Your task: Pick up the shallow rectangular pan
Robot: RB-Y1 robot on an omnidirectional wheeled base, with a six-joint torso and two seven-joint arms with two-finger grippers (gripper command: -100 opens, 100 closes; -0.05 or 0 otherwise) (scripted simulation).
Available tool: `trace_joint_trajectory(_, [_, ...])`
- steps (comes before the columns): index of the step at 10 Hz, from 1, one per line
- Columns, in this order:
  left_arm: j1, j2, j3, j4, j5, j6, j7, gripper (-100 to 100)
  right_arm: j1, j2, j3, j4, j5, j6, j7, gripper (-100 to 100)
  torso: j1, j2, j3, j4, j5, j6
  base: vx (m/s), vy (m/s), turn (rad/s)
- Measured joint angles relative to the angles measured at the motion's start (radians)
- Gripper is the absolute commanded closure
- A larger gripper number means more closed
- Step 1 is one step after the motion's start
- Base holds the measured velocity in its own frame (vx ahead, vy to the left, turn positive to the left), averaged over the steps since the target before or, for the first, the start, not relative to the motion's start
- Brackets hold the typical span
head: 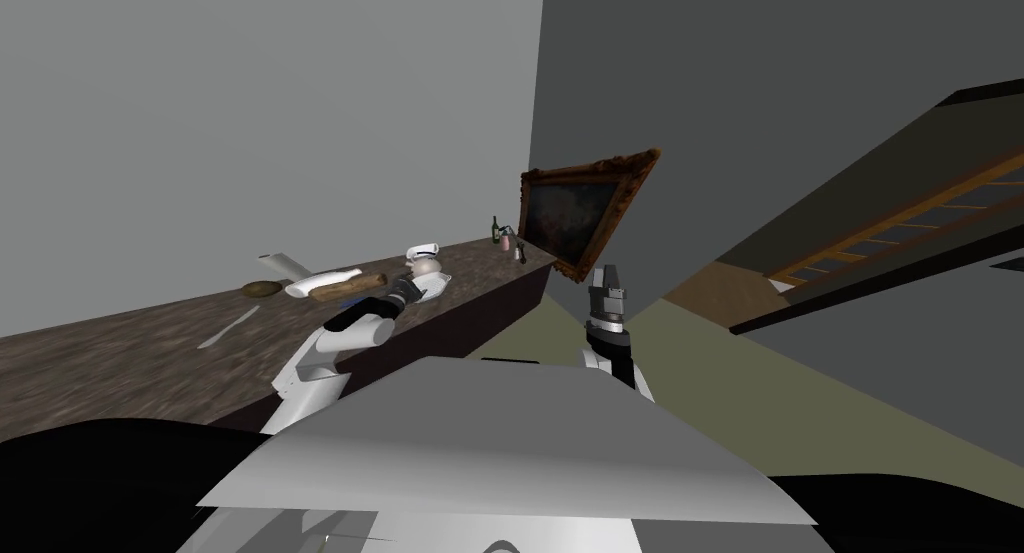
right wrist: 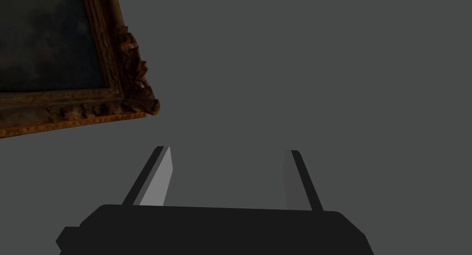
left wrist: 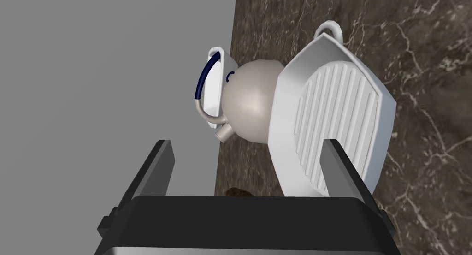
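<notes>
The shallow white pan point(left wrist: 339, 118), with a ribbed floor, cut corners and a small loop handle at its far end, lies flat on the dark marbled counter point(left wrist: 424, 81). A round pale kettle point(left wrist: 251, 102) with a blue-trimmed handle sits right against it, next to the grey wall. My left gripper point(left wrist: 249, 169) hovers open just short of the pan; one finger point(left wrist: 339, 167) overlaps the pan's near rim and nothing is held. From the head, the left gripper point(head: 408, 295) reaches over the counter to the pan point(head: 438, 283). My right gripper point(head: 606, 278) is raised off the counter's end, open and empty point(right wrist: 228, 174).
On the counter point(head: 120, 357) beside my left forearm lie a long brown loaf point(head: 347, 286), a white plate point(head: 315, 282), a brown lump point(head: 262, 289) and a knife point(head: 228, 329). Bottles point(head: 497, 231) stand at the far end by a gilt-framed picture point(head: 580, 209).
</notes>
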Motion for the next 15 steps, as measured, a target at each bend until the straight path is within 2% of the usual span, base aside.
trace_joint_trajectory(1, [0.003, -0.002, -0.001, -0.003, -0.001, 0.024, 0.002, -100, 0.000, 0.000, 0.000, 0.000, 0.000, 0.000, 0.000, 0, 0.001, 0.001, 0.001, 0.000, 0.000, 0.000, 0.035, -0.020, -0.042])
trace_joint_trajectory(8, [-0.011, 0.059, 0.020, 0.021, 0.054, 0.222, 0.059, -100, 0.000, 0.000, 0.000, 0.000, 0.000, 0.000, 0.000, 0, 0.001, 0.000, 0.000, 0.000, 0.000, 0.000, 0.044, -0.007, -0.018])
trace_joint_trajectory(10, [-0.024, 0.072, 0.018, 0.033, 0.058, 0.287, 0.078, -100, 0.000, 0.000, 0.000, 0.000, 0.000, 0.000, 0.000, 0, 0.001, -0.001, 0.000, 0.000, 0.000, 0.000, 0.057, -0.003, -0.019])
trace_joint_trajectory(13, [-0.022, 0.109, 0.026, 0.050, 0.092, 0.372, 0.100, -100, 0.000, 0.000, 0.000, 0.000, 0.000, 0.000, 0.000, 0, 0.002, -0.001, 0.000, 0.000, 0.000, 0.000, 0.051, 0.006, -0.010])
trace_joint_trajectory(15, [-0.032, 0.126, 0.022, 0.065, 0.100, 0.429, 0.116, -100, 0.000, 0.000, 0.000, 0.000, 0.000, 0.000, 0.000, 0, 0.002, -0.001, 0.000, 0.000, 0.001, 0.000, 0.048, 0.014, -0.011])
